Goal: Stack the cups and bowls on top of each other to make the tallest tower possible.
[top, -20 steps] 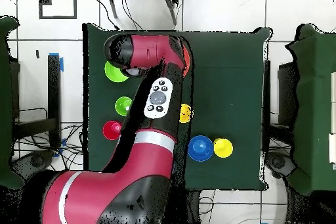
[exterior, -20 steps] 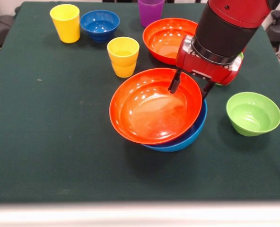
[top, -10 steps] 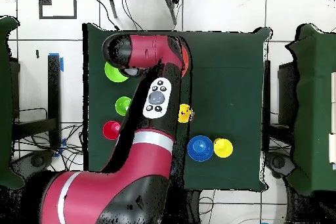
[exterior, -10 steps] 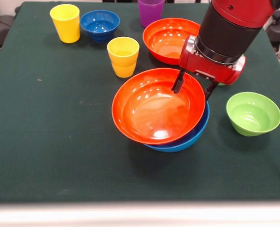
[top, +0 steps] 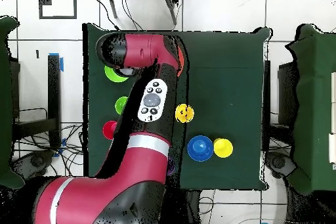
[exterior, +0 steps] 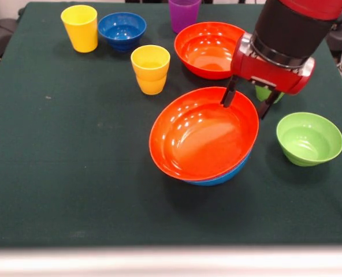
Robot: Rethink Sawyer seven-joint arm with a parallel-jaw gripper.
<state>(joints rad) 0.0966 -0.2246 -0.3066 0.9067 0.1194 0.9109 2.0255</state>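
An orange-red bowl (exterior: 203,135) sits tilted in the large light-blue bowl (exterior: 220,176), of which only the front edge shows. My gripper (exterior: 248,103) is open and straddles the orange-red bowl's far right rim, with one finger (exterior: 228,96) inside the bowl and the other outside. A second orange-red bowl (exterior: 208,49) lies behind. The yellow-orange cup (exterior: 151,69), the yellow cup (exterior: 80,27), the purple cup (exterior: 184,12) and the small dark-blue bowl (exterior: 122,30) stand at the back. The lime-green bowl (exterior: 308,138) is at the right. The lime-green cup (exterior: 265,92) is half hidden behind the gripper. The red cup (top: 109,129) shows only in the overhead view.
In the overhead view the arm (top: 147,103) covers the stacked bowls and the gripper. The green table (exterior: 73,173) has open cloth at the front and left. Its front edge runs along the bottom of the front view.
My gripper has moved to the right in the front view. The top orange-red bowl has slid right with it and now covers more of the light-blue bowl.
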